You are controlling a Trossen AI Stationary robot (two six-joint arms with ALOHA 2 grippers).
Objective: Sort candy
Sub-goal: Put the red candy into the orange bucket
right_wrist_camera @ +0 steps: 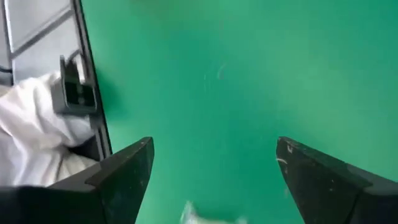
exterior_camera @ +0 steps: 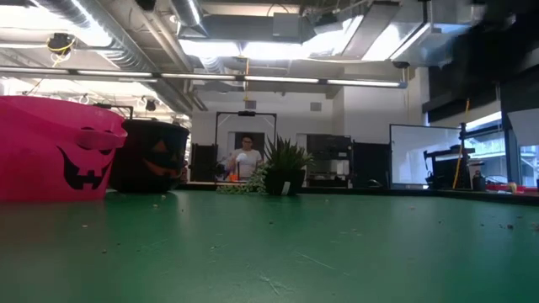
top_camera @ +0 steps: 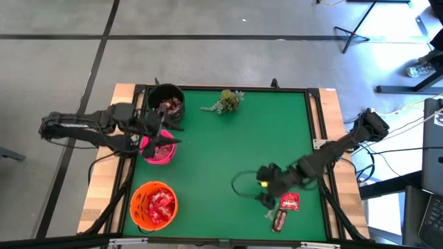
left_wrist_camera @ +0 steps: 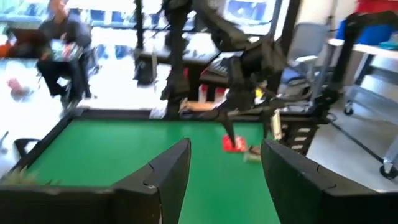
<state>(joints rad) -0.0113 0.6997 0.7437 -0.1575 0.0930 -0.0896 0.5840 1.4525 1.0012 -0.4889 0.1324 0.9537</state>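
Three candies lie on the green table near its front right: a red packet (top_camera: 289, 201), a dark brown bar (top_camera: 279, 220) and a small clear-wrapped piece. My right gripper (top_camera: 266, 199) hangs open just left of them, slanting down at bare green table (right_wrist_camera: 214, 143). My left gripper (top_camera: 166, 136) is open with nothing between its fingers, and hovers over the pink bowl (top_camera: 159, 151) at the table's left. It points level across the table, and the red packet (left_wrist_camera: 234, 143) shows far off between its fingers. A black bowl (top_camera: 166, 104) holds brown candies. An orange bowl (top_camera: 154, 205) holds red ones.
A green leafy sprig (top_camera: 225, 102) lies at the far middle of the table. Raised dark rails (top_camera: 315, 131) run along the table's sides. The table's middle (top_camera: 228, 152) is bare green. People show in the room beyond the table (exterior_camera: 246, 156).
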